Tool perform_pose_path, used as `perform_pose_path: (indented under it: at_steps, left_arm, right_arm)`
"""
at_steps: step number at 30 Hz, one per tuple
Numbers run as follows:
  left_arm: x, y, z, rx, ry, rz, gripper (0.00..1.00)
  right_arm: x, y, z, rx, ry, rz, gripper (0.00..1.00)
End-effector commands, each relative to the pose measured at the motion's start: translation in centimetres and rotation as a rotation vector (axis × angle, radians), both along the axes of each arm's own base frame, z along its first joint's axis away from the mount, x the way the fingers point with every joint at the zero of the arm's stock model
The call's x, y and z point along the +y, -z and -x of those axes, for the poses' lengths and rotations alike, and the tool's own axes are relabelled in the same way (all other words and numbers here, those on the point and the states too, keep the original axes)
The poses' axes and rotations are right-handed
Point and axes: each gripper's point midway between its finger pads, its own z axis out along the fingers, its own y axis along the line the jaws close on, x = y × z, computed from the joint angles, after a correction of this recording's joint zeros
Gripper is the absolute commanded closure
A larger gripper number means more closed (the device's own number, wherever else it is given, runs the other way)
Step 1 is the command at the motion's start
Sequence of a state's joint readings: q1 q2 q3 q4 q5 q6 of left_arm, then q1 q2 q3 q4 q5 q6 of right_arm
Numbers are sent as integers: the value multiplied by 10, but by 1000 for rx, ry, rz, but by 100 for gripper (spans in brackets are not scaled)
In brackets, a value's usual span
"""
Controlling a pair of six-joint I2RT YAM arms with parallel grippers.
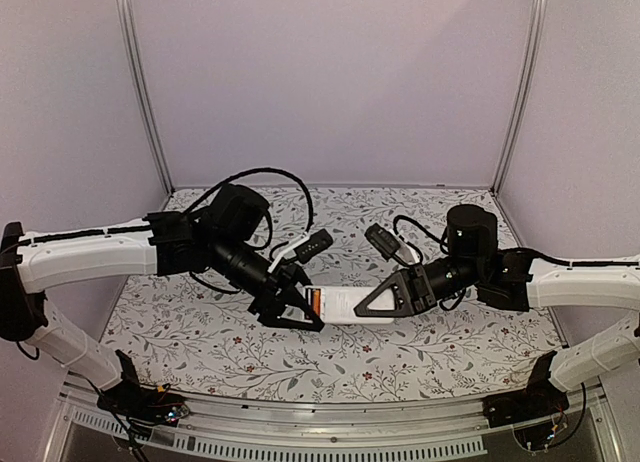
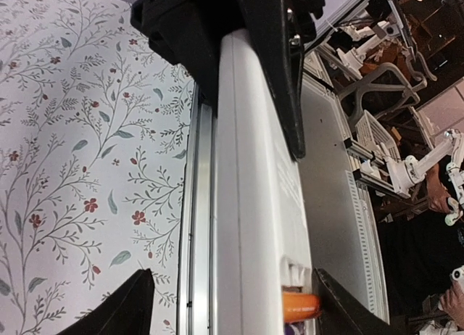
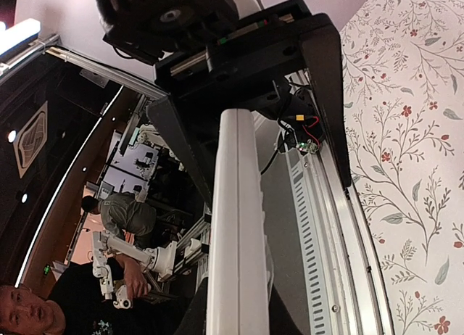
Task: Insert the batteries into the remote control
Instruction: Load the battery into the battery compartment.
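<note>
- Top view: the remote (image 1: 345, 304) is held level above the table (image 1: 200, 347), between the two arms. Its right part is clamped in the right gripper (image 1: 362, 307), whose jaws are closed on it.
- The remote's left end is flanked by the left gripper (image 1: 308, 305), whose jaws are spread to either side. An orange battery (image 1: 315, 303) is seen at that end.
- Both arms are stretched inward from the sides, forearms nearly level, with the wrists pointed at each other.
- The arm shells are white, and the wrists and grippers are matt black. The table is covered with a pale cloth (image 1: 180, 322) printed with leafy twigs and small red flowers.
- Left wrist view: the remote (image 2: 254, 190) runs up the middle, its smooth white back and rounded edges shown. The orange battery (image 2: 301, 307) is seated in the open bay at the near end.
- The left gripper (image 2: 232, 306) is open. One of its fingers (image 2: 130, 309) stands apart from the remote and the other is just beside the battery. Whether that finger touches cannot be told.
- The far part is pinched between the black fingers of the right gripper (image 2: 243, 74).
- Right wrist view: the remote (image 3: 235, 226) rises from the right gripper (image 3: 235, 324), closed on it at the bottom edge. It reaches the left gripper (image 3: 243, 96), whose black fingers are spread past both its sides.
</note>
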State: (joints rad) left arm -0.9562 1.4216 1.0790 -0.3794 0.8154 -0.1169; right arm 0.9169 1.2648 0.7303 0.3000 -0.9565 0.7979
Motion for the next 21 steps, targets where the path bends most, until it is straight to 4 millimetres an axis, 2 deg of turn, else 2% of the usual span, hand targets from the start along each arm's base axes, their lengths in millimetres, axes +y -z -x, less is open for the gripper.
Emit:
perform_pose_path:
  at_steps: [1, 7, 11, 18, 21]
  left_arm:
    - [11, 2, -11, -47, -50, 4, 25]
    - [11, -2, -5, -58, -35, 34, 21]
    - [9, -1, -12, -68, -72, 26, 22]
    - [0, -5, -21, -43, -102, 39, 35]
    - [-1, -2, -20, -6, -93, 51, 48]
  right_arm:
    - [1, -21, 11, -42, -76, -67, 100]
    - [1, -11, -5, -11, -21, -28, 100]
    - [1, -9, -5, -6, -27, -24, 100]
    - [2, -11, -3, -5, -46, -29, 100]
    - [0, -14, 0, -13, -56, -38, 100]
